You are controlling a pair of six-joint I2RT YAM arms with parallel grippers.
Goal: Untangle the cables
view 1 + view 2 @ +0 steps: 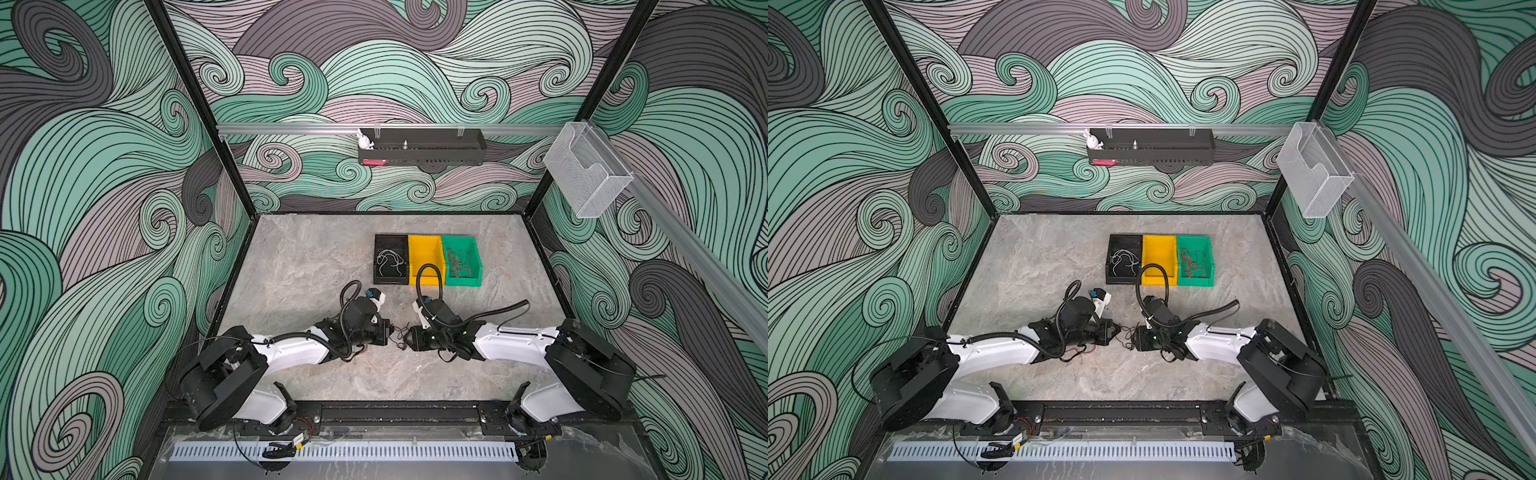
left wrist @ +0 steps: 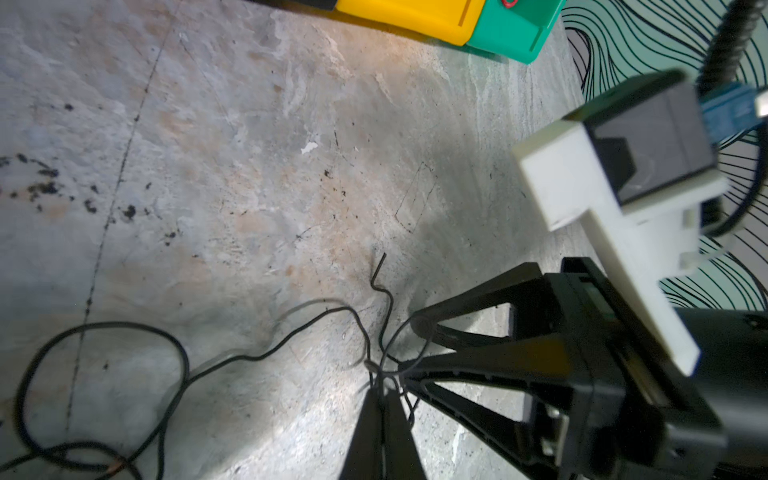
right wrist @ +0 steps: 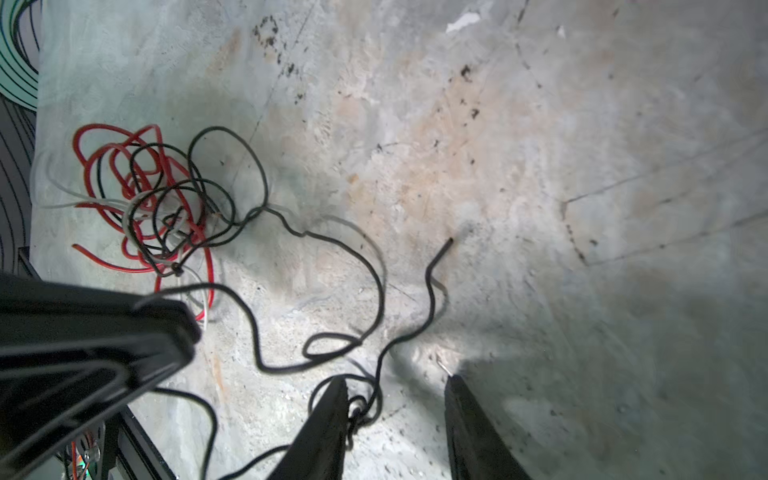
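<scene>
Though nearly tip to tip low over tabletop (image 1: 311,270), differing. Left pincer (image 2: 380,399): shut tight on black cable (image 3: 431,299). Right pincer (image 3: 395,380): parted partway, gripping nothing, kink of same cable against one finger (image 3: 328,424). On tabletop by left wrist, tangle (image 3: 153,199) of red, black, white strands. Farther back: white cables (image 1: 390,262) in black bin (image 1: 390,238), red cables (image 1: 457,262) in green bin (image 1: 463,280), yellow bin (image 1: 424,249) between.

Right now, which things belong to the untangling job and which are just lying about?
Job: the tangle of red, black and white cables; the black cable pinched in the shut left tool; the open right tool; the black bin with white cables, the yellow bin, the green bin with red cables.
Lying about: the black shelf, the white rabbit figure, the clear holder.
</scene>
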